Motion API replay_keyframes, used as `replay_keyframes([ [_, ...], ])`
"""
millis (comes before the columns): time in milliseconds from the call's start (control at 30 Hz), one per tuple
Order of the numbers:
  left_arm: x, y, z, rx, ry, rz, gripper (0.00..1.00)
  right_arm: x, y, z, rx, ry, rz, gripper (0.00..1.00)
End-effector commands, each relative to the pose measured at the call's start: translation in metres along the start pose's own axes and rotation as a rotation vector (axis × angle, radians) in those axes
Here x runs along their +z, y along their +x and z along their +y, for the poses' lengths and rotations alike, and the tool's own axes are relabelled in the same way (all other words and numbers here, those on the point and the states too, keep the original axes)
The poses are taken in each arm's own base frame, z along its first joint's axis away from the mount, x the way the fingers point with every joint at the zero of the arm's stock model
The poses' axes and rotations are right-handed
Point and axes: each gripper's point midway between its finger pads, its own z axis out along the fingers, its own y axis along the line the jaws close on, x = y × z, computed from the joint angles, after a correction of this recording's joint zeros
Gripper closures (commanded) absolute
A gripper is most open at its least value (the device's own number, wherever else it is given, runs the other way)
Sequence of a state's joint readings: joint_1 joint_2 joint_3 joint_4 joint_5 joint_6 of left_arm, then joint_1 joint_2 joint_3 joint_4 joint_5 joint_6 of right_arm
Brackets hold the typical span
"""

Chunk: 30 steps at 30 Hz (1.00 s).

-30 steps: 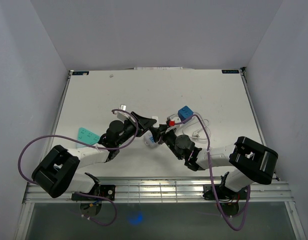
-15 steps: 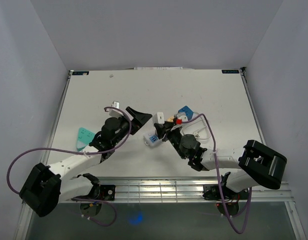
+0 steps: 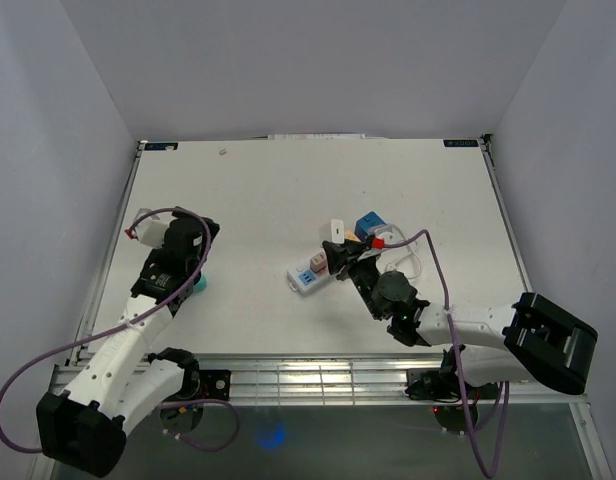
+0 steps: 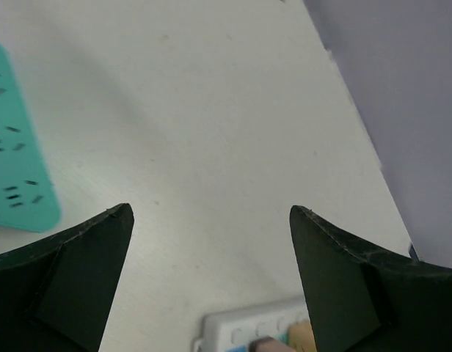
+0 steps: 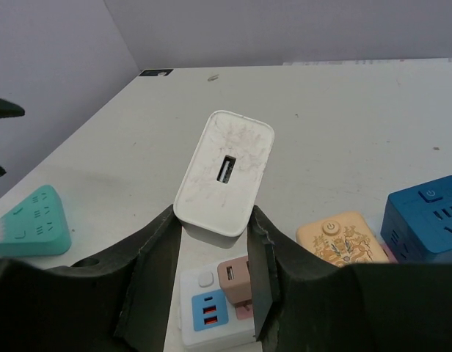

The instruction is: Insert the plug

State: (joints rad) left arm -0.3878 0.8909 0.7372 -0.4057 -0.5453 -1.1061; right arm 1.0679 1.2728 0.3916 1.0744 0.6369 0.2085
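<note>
The right gripper (image 5: 213, 220) pinches a white rectangular USB charger plug (image 5: 224, 174) by its two long sides, its single port facing the wrist camera. That view shows what lies under it: a white plastic power strip (image 5: 215, 308) with a small pink adapter (image 5: 233, 277) seated in it. The plug is above the strip and I cannot tell whether they touch. To the right sit a peach-coloured rounded cube with a power button (image 5: 342, 238) and a dark blue cube socket (image 5: 431, 216).

The overhead view gives the layout instead. The plug (image 3: 336, 229) stands near the middle of the white table (image 3: 258, 190), just above the strip's (image 3: 306, 277) far end, with the blue cube (image 3: 368, 222) just beside it and a loop of thin white cable (image 3: 403, 268) nearby.

The left gripper (image 4: 210, 213) has its fingers spread wide and holds nothing. Its camera shows a teal flat power strip with rounded corners (image 4: 17, 154) at the left edge, also visible far left in the right wrist view.
</note>
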Motion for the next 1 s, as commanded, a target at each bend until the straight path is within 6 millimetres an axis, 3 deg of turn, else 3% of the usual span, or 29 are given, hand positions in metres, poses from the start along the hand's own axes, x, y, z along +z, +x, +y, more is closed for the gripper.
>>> replay_keyframes([
  [0, 0.003, -0.028, 0.071, -0.025, -0.237, -0.113, 0.02, -0.004, -0.020, -0.004, 0.059, 0.020, -0.065, 0.92],
  [100, 0.009, -0.047, 0.093, -0.078, -0.313, -0.158, 0.02, -0.008, -0.023, -0.006, 0.067, 0.019, -0.067, 0.92],
  [233, 0.013, -0.051, 0.104, -0.143, -0.394, -0.151, 0.02, -0.011, -0.026, -0.005, 0.075, 0.006, -0.069, 0.92],
  [433, 0.019, -0.079, 0.133, -0.136, -0.580, -0.250, 0.02, -0.013, -0.028, -0.006, 0.077, 0.002, -0.072, 0.92],
  [500, 0.030, -0.082, 0.159, -0.181, -0.662, -0.209, 0.02, -0.015, -0.033, -0.009, 0.069, 0.016, -0.085, 0.92],
  [567, 0.041, -0.078, 0.174, -0.191, -0.701, -0.162, 0.02, -0.017, -0.035, -0.014, 0.049, 0.026, -0.092, 0.92],
  [733, 0.043, -0.081, 0.209, -0.247, -0.781, -0.188, 0.04, -0.022, -0.043, -0.020, 0.030, 0.034, -0.107, 0.92],
  [967, 0.063, -0.060, 0.223, -0.276, -0.789, -0.131, 0.06, -0.026, -0.050, -0.024, 0.037, 0.039, -0.126, 0.92],
])
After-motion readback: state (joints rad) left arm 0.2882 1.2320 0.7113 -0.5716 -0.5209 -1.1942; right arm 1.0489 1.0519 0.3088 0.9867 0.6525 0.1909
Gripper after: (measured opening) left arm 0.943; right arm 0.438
